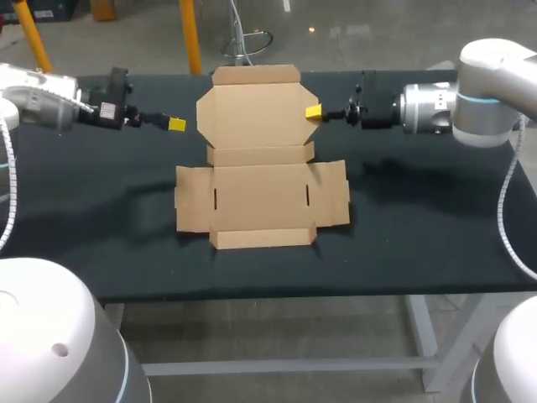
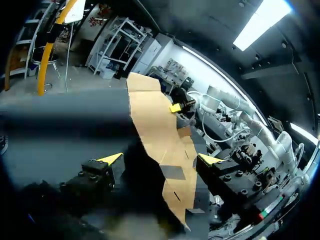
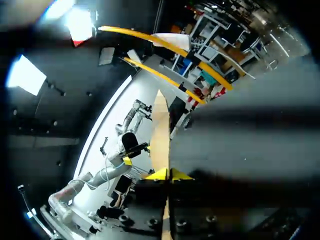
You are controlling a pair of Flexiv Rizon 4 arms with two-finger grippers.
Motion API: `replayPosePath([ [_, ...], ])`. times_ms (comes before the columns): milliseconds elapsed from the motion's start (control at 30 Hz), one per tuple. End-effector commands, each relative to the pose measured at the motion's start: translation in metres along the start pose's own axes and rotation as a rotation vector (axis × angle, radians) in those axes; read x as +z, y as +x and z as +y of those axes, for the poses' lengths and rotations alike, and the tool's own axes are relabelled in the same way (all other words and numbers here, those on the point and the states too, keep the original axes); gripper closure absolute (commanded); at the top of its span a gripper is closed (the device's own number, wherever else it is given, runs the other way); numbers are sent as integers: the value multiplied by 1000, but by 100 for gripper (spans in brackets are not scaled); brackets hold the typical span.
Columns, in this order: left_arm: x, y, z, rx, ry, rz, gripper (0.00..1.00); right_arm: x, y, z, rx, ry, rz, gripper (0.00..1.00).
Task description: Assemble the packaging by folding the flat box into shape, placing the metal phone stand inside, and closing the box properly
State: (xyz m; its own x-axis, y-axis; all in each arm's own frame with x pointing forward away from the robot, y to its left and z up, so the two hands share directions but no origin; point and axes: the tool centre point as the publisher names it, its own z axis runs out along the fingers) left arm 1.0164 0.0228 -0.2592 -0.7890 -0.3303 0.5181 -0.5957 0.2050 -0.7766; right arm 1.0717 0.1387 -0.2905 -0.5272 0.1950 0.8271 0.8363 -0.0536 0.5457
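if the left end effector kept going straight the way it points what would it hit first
Most likely the flat cardboard box, at its lid panel's side edge. The left end effector sits open just short of it, though its height is unclear.

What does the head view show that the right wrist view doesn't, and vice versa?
Head view only: the whole box opened out, flaps spread, and the left gripper apart from its edge. Right wrist view only: the right gripper with both tips closed on the box's edge, seen edge-on. Both: the box and the right gripper at its side.
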Motion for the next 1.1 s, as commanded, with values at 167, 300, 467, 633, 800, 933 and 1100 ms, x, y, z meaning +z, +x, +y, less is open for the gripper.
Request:
replayPosePath([
  [167,7,-19,-12,76,14,67,0,2,4,7,-42,-3,28,100],
  [300,10,-21,-17,115,32,119,0,4,7,9,-65,-11,34,100],
  [467,16,-17,-25,171,27,157,0,7,9,11,-86,-17,45,100],
  [633,24,-17,-33,205,34,182,0,9,11,13,-102,-21,63,100],
  [800,29,-17,-40,216,56,250,0,11,13,14,-118,-23,76,100],
  [933,29,-17,-40,216,56,250,0,12,14,16,-130,-34,86,100],
  [1100,29,-17,-40,216,56,250,0,14,16,17,-159,-43,101,100],
])
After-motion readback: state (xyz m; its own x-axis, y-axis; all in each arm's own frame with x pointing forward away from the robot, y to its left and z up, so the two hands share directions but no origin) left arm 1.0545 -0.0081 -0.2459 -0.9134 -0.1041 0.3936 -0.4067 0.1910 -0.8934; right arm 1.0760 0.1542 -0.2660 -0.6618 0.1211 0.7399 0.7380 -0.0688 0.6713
